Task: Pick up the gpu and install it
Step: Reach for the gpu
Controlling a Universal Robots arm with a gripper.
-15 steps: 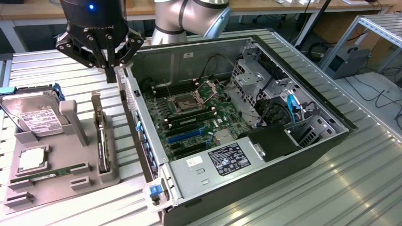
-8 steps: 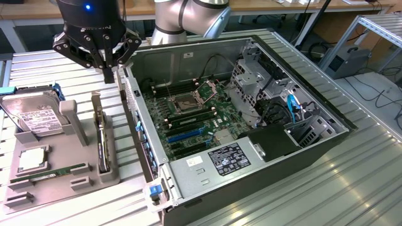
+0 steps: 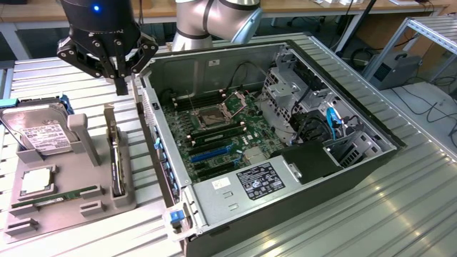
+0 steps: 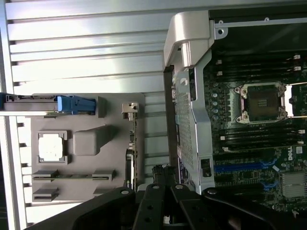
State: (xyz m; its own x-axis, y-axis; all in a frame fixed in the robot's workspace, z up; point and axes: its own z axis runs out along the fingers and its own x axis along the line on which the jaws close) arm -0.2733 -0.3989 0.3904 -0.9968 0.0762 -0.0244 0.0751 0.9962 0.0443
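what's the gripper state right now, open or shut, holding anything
gripper: fingers closed, holding nothing; the gpu stands untouched in the grey holder.

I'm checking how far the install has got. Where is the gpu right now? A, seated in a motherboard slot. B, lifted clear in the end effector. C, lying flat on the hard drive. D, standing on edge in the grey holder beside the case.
D: the gpu stands on edge in the grey holder beside the computer case, with the shut end effector just above one end of it.
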